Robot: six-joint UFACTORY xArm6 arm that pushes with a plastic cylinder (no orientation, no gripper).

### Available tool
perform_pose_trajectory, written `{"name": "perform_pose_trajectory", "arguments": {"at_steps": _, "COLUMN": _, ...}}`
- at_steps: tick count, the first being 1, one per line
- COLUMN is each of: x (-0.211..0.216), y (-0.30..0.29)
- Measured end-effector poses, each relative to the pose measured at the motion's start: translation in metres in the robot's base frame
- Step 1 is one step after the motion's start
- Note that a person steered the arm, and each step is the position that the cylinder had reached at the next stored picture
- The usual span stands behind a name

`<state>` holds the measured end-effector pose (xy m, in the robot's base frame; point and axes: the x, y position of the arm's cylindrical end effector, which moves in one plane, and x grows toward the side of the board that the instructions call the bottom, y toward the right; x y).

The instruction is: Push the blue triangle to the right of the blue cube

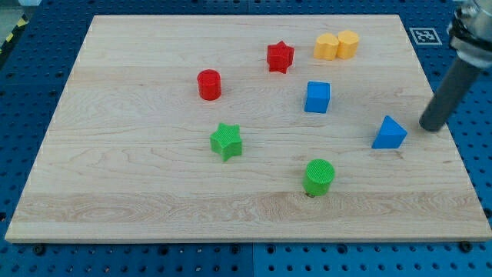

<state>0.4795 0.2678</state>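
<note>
You see my tip point(430, 127), the smooth dark rod's end, just right of the ridged blue plastic triangle point(390, 133), which lies lower right of the blue plastic cube point(317, 97) on the pale wooden table point(138, 192).

My tip point(430, 125) rests on the board point(115, 192) near the view's right edge, with the blue triangle point(390, 133) just beside it toward the view's left and slightly lower, apart from it. The blue cube point(317, 97) lies farther left of the tip and a little higher, the yellow block point(337, 45) and the red star point(280, 57) higher still toward the view's top. The green cylinder point(318, 177) lies left of and below the tip, and the green star point(226, 141) and red cylinder point(209, 85) lie well apart from it toward the view's left.
</note>
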Motion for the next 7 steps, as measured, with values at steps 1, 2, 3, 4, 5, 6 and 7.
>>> {"name": "perform_pose_trajectory", "arguments": {"at_steps": 1, "x": 0.053, "y": 0.000}}
{"name": "perform_pose_trajectory", "arguments": {"at_steps": 2, "x": 0.065, "y": -0.010}}
{"name": "perform_pose_trajectory", "arguments": {"at_steps": 3, "x": 0.013, "y": -0.052}}
{"name": "perform_pose_trajectory", "arguments": {"at_steps": 4, "x": 0.010, "y": -0.062}}
{"name": "perform_pose_trajectory", "arguments": {"at_steps": 5, "x": 0.005, "y": -0.066}}
{"name": "perform_pose_trajectory", "arguments": {"at_steps": 6, "x": -0.008, "y": -0.066}}
{"name": "perform_pose_trajectory", "arguments": {"at_steps": 7, "x": -0.024, "y": -0.081}}
